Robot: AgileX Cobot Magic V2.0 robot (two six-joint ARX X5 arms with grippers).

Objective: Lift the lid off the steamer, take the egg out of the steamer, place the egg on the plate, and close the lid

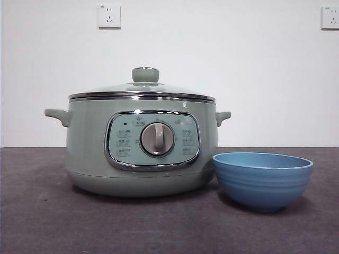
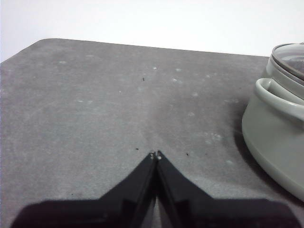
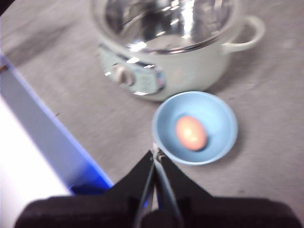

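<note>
The big green steamer (image 1: 140, 148) sits on the dark grey table (image 1: 42, 222), with its round silver dial (image 1: 157, 138) facing the front camera. The glass lid (image 1: 142, 91) is on top of it, flat and closed, with its green knob (image 1: 145, 74) standing up in the middle.

The blue plate (image 1: 262, 180) is really a deep little bowl. In the front view it sits at about 4 o'clock from the steamer, just beside it, and it looks like it almost touches the pot's bottom edge. You cannot see inside the bowl from there. The right wrist view looks down into it, and a brown egg (image 3: 191, 133) lies in the middle of the plate (image 3: 216, 118).

The right gripper (image 3: 155, 153) hangs in the air above the table, well short of the bowl. Its two black jaws are pressed together and hold nothing.

The left gripper (image 2: 155, 154) is over a bare part of the table on the far side of the steamer (image 2: 275, 137) from the bowl, well away from the egg. Its jaws are pressed together too, with nothing between them.

Two white wall sockets (image 1: 108, 16) are on the wall behind
</note>
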